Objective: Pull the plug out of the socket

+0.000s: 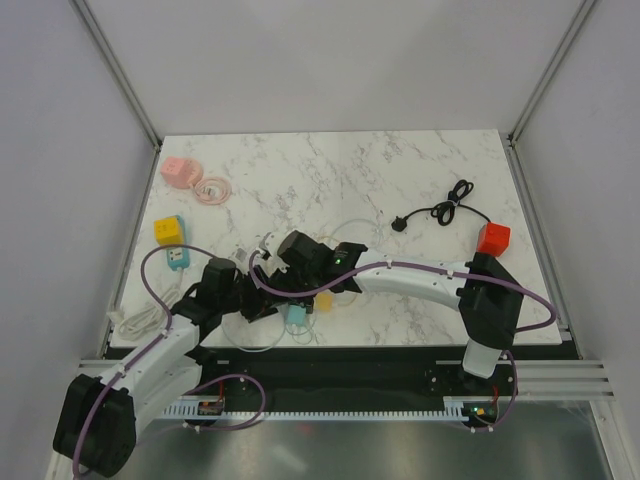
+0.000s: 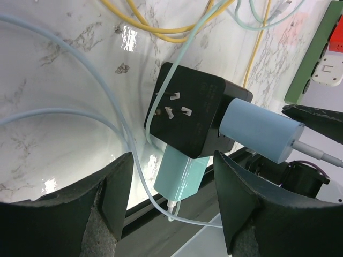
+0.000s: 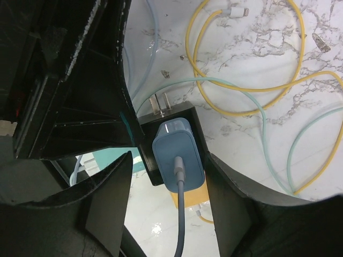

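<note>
A black socket cube (image 2: 187, 115) lies near the table's front edge with its metal prongs showing. A teal plug (image 2: 181, 172), a light blue plug (image 3: 178, 155) and a yellow plug (image 3: 188, 201) sit in it. My left gripper (image 2: 172, 160) is open, with its fingers either side of the teal plug and a gap on both sides. My right gripper (image 3: 169, 158) is open and straddles the blue plug, whose grey cable runs back between the fingers. In the top view the two grippers meet, left (image 1: 268, 305) and right (image 1: 290, 285), and hide the cube. Only the teal and yellow plugs show there.
Yellow cable (image 3: 241, 107) and pale teal cable (image 3: 278, 123) loop over the marble beside the cube. A pink cube (image 1: 178, 170), a yellow cube (image 1: 168, 230) and a blue-and-white socket (image 1: 178, 258) stand at the left. A black cord (image 1: 440, 213) and a red cube (image 1: 493, 238) lie at the right.
</note>
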Available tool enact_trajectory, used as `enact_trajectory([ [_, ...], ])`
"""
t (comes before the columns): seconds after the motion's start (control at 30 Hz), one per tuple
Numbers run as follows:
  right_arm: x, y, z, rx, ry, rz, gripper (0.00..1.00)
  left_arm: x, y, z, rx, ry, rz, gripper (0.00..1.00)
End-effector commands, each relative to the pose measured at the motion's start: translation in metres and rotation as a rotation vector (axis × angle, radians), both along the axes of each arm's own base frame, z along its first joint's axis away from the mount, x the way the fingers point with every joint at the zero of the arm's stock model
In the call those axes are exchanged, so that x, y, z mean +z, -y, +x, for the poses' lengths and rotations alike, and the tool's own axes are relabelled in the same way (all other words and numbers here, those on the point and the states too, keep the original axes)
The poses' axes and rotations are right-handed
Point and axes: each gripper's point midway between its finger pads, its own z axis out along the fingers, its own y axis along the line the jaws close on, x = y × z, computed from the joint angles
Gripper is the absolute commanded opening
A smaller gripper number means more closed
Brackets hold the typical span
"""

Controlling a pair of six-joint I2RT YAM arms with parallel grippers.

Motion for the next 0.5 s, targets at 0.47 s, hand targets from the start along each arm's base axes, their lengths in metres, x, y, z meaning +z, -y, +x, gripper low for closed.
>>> enact_trajectory([
  [0.47, -0.001, -0.01, 0.008, 0.011, 0.042, -0.005, 0.57, 0.003, 0.001, 0.009, -0.012, 0.03, 0.012, 0.66],
])
